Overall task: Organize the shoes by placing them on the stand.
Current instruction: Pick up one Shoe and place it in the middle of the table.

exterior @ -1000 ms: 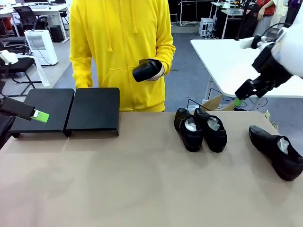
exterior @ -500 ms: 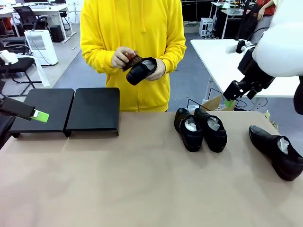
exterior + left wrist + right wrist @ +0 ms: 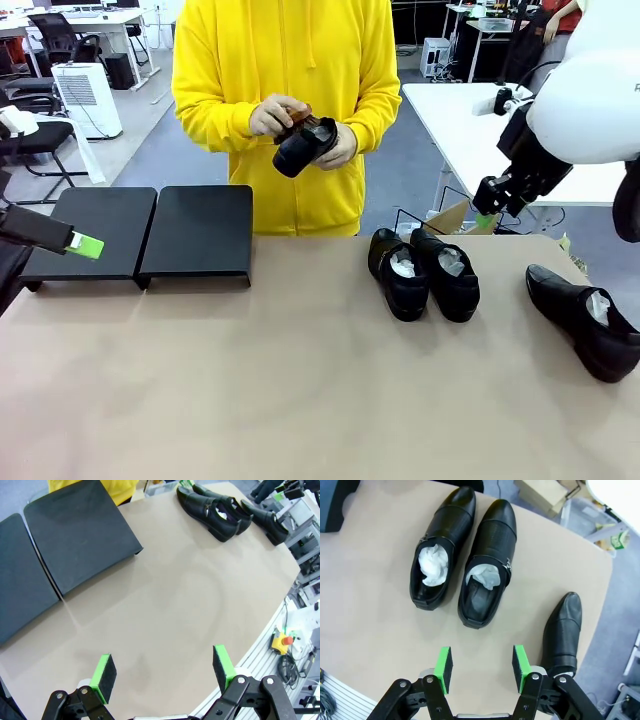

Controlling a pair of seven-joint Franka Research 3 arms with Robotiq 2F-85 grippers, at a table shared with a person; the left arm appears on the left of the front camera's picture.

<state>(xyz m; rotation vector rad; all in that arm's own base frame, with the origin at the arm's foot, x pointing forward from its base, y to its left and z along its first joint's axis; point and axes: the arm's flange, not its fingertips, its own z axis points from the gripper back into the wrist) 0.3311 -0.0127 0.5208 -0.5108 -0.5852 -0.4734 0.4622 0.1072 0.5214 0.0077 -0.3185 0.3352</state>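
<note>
Above the table (image 3: 300, 400), the left gripper (image 3: 162, 665) is held at nine o'clock by the stand's left panel, its jaws spread wide with nothing between them. A lone shoe (image 3: 585, 318) is seen lying at four o'clock, well apart from the pair (image 3: 422, 272), which is set side by side and nearly touching at two o'clock, white paper showing in each. The right gripper (image 3: 481, 666) is poised above that end of the table, its green pads parted and nothing grasped. The stand (image 3: 140, 232) is found at ten o'clock, and no shoe has yet been placed on it. At twelve o'clock a fourth shoe (image 3: 303, 146) is gripped in a person's hands (image 3: 272, 116), with a brown brush (image 3: 293, 118) pressed to it.

Trouble is judged likeliest at the pair: with the two shoes close together, one could be nudged or dragged along when the other is gripped. Glossy leather could also be lost from the pads in transit, and a shoe set carelessly on a sloped panel could be sent sliding past the lip
</note>
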